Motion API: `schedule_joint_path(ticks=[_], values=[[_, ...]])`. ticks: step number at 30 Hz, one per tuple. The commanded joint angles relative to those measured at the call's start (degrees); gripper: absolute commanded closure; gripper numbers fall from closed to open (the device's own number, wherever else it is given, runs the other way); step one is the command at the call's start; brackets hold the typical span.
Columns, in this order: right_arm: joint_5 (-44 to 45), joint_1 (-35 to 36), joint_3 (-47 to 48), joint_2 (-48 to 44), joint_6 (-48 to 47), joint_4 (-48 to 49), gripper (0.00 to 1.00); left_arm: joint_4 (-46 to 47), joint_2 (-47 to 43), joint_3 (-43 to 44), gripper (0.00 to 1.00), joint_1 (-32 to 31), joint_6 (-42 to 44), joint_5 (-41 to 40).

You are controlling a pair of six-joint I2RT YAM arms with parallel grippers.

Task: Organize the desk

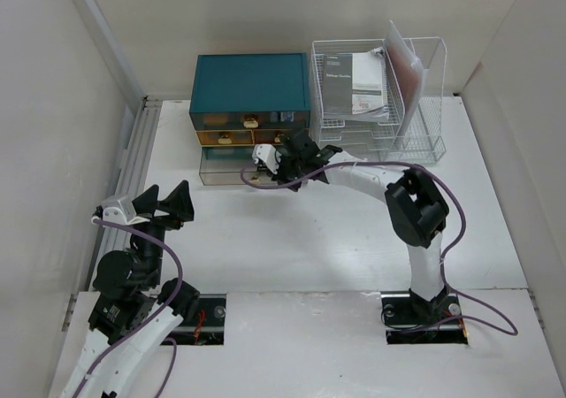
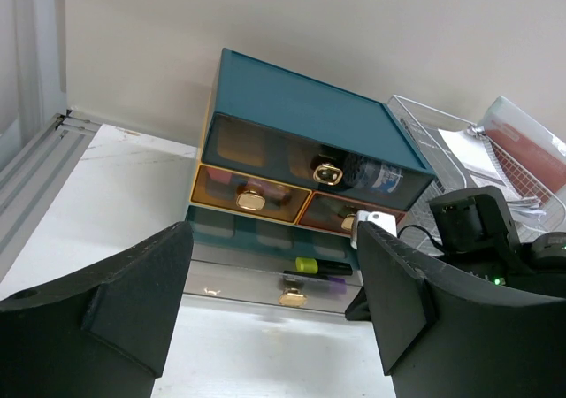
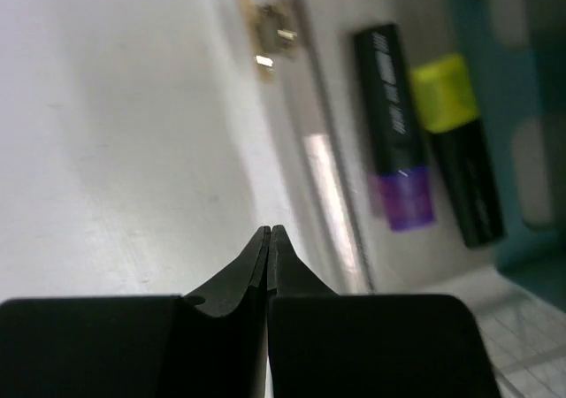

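- Two pens lay side by side in the clear bottom drawer (image 2: pixel 239 279) of a teal cabinet (image 1: pixel 250 81): a black marker (image 3: pixel 393 124) with a purple end and a yellow-capped highlighter (image 3: pixel 460 159).
- That drawer stood pulled out from the cabinet front, its gold knob (image 3: pixel 270 35) facing the arms.
- Above it were two small orange drawers (image 2: pixel 252 193) side by side and a dark wide drawer (image 2: pixel 265 146) on top, each pushed in.
- The cabinet sat at the back of the white bench (image 1: pixel 354 239), against the wall.
- The right hand (image 3: pixel 269 232) hung just in front of the open drawer, near the knob, with its fingers pressed flat together and nothing between them.
- From the wrist view its tips pointed at the bare bench beside the drawer front; whether they touched the surface could not be told.
- The left hand (image 1: pixel 166 202) was spread wide and held nothing, raised over the left side of the bench and aimed toward the cabinet, well apart from it.
- Just to the right of the cabinet stood a wire tray (image 1: pixel 323 106) holding printed papers (image 1: pixel 354 80), with a clear file holder (image 1: pixel 429 62) beside it.
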Motion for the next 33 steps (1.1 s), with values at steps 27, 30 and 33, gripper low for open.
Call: schedule_joint_path(ticks=[27,30,33], values=[[43.5,0.6,8.0,9.5,6.9,19.2,1.0,2.1,-1.3,-0.1,0.28,-0.3,0.9,-0.8],[46.1,0.6,8.0,10.1,6.4,21.4,1.0,2.1,-1.3,-0.1,0.28,-0.3,0.9,-0.8],[48.3,0.6,7.5,10.6,5.9,23.0,1.0,2.1,-1.3,-0.1,0.28,-0.3,0.9,-0.8]])
